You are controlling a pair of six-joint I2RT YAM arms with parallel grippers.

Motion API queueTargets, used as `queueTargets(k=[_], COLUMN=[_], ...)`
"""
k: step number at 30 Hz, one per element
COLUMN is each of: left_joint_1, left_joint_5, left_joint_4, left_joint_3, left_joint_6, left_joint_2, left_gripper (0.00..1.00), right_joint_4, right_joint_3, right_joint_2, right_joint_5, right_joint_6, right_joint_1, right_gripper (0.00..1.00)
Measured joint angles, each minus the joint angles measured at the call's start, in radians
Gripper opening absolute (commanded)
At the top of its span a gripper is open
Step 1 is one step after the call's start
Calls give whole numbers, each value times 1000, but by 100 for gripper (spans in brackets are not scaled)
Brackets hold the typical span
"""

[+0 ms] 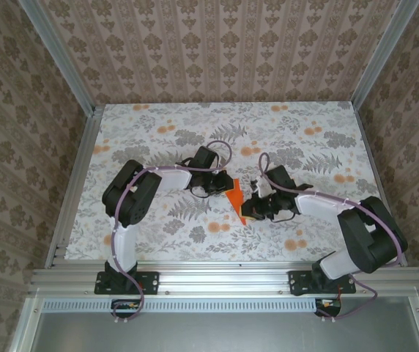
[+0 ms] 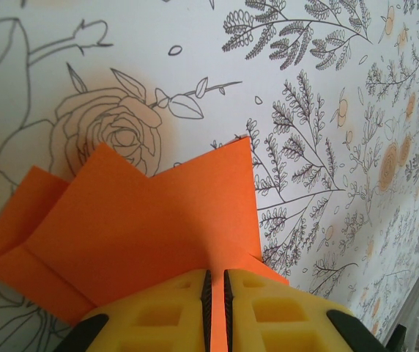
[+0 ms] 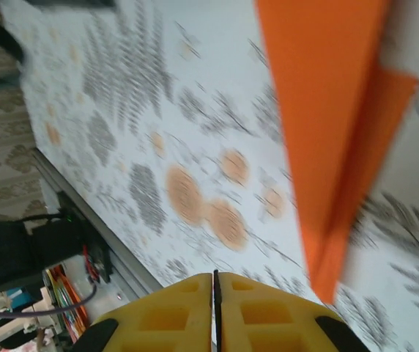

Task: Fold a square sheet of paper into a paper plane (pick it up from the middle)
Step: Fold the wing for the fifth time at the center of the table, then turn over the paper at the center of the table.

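- Left gripper (image 2: 216,287) is slightly open over the paper plane (image 2: 158,227), folded orange paper over the floral-print table (image 2: 327,110).
- Right gripper (image 3: 215,293) has its fingers pressed together, apart from the plane's pointed tip.

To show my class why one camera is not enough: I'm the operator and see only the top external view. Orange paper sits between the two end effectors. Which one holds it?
Observer: Neither: the left end effector is slightly open over the paper plane. The paper shows through the gap between its yellow fingers.
Operator: And the right one?
Observer: The right end effector has its fingers together, with nothing between them.
Operator: Where is the paper's point relative to it?
Observer: In the right wrist view the pointed tip lies just beyond those fingers, off to the right, not between them.
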Motion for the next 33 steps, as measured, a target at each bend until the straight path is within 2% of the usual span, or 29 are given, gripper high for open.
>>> queueTargets(k=[5,8,14,16,21,25,33], left_joint_1=[-1,-2,-16,-21,-56,-103,-169], left_joint_5=[2,7,-21,-42,-138,-233,-380], left_joint_4=[0,-2,-43,-89,-237,-354,-562], left_joint_3=[1,5,9,12,41,68,161], left_joint_6=[3,5,10,16,35,23,-31], left_joint_2=[0,-1,-37,-57,-124,-186,-192], left_gripper=[19,25,51,62,75,78,78], right_joint_4=[-9,-17,-63,-65,-68,-68,-35], right_joint_3=[103,132,107,67,-33,-80,-110], right_joint_2=[40,88,52,-10,-192,-271,-259], right_joint_5=[27,60,174,211,274,289,252], right_joint_6=[2,-1,-3,2,23,28,29], right_joint_1=[0,0,-23,-53,-154,-197,-198], right_gripper=[14,17,23,26,35,37,39])
